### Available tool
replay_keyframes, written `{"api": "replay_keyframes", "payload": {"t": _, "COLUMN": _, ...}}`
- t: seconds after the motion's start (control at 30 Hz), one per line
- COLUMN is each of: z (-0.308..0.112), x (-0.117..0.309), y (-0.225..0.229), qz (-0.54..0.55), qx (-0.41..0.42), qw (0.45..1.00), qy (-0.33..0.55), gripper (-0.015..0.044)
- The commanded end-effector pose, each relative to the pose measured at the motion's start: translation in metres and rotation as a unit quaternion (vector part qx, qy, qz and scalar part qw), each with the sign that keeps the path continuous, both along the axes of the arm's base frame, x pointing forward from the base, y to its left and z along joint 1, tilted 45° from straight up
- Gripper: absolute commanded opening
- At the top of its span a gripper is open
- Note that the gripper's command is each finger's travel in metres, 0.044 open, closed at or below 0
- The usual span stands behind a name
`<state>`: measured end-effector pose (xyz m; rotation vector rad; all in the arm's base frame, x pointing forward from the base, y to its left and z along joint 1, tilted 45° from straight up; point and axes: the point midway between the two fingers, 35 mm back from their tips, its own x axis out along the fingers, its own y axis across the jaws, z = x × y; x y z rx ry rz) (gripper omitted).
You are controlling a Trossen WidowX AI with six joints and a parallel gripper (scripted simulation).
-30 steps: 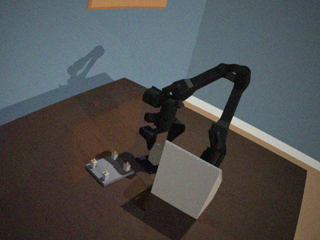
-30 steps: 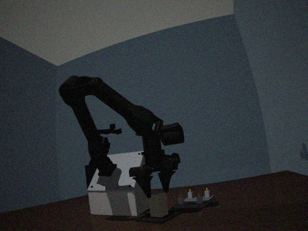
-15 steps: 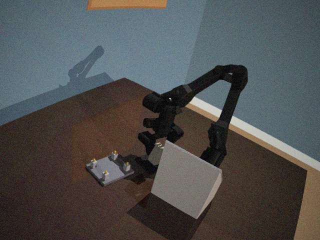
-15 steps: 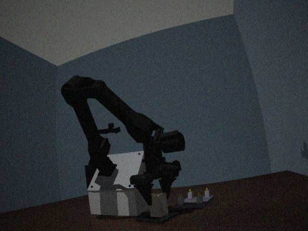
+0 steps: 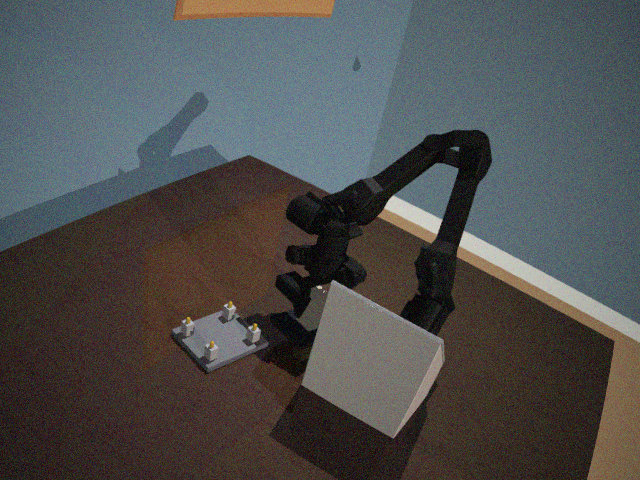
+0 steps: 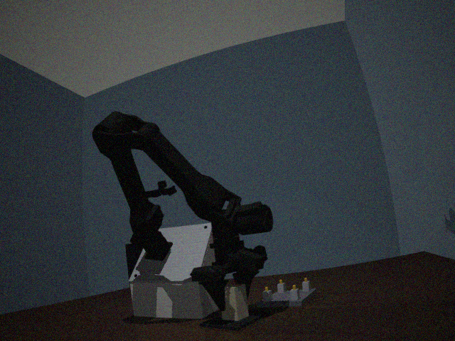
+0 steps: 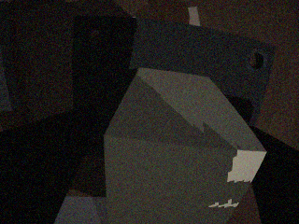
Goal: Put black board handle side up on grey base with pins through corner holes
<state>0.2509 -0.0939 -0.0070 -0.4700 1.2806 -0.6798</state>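
Note:
The black board (image 5: 283, 324) (image 6: 210, 323) (image 7: 187, 47) lies flat on the table, with one corner hole showing in the wrist view. Its square grey-beige handle (image 5: 312, 311) (image 6: 234, 302) (image 7: 163, 182) stands upright on top. My gripper (image 5: 316, 308) (image 6: 234, 303) (image 7: 174, 125) is low over the board, fingers open on either side of the handle. In the wrist view a gap shows between the left finger and the handle; contact on the right cannot be told. The grey base (image 5: 217, 330) (image 6: 296, 302) (image 7: 4, 93) stands beside the board, its four gold-pinned posts bare.
A large pale wedge-shaped block (image 5: 372, 356) (image 6: 183, 253) stands close beside the board and hides part of it and of my gripper in the top view. Its sloped face has small dark holes in the exterior view. Walls rise beyond the table (image 5: 103, 413).

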Motion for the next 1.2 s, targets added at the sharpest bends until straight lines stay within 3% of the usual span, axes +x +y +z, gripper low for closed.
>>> {"api": "replay_keyframes", "payload": {"t": 0.0, "z": -0.002, "x": -0.002, "y": 0.0, "qz": 0.002, "qx": 0.0, "qw": 1.0, "qy": 0.005, "gripper": 0.0309}}
{"api": "replay_keyframes", "payload": {"t": 0.13, "z": -0.002, "x": -0.002, "y": 0.0, "qz": 0.002, "qx": 0.0, "qw": 1.0, "qy": 0.005, "gripper": 0.0204}}
{"api": "replay_keyframes", "payload": {"t": 0.4, "z": -0.002, "x": -0.002, "y": 0.0, "qz": 0.002, "qx": 0.0, "qw": 1.0, "qy": 0.005, "gripper": 0.015}}
{"api": "replay_keyframes", "payload": {"t": 0.6, "z": 0.003, "x": -0.001, "y": 0.006, "qz": 0.002, "qx": 0.002, "qw": 1.0, "qy": 0.005, "gripper": 0.0}}
{"api": "replay_keyframes", "payload": {"t": 1.17, "z": 0.03, "x": -0.003, "y": 0.037, "qz": 0.002, "qx": 0.006, "qw": 1.0, "qy": 0.005, "gripper": 0.0}}
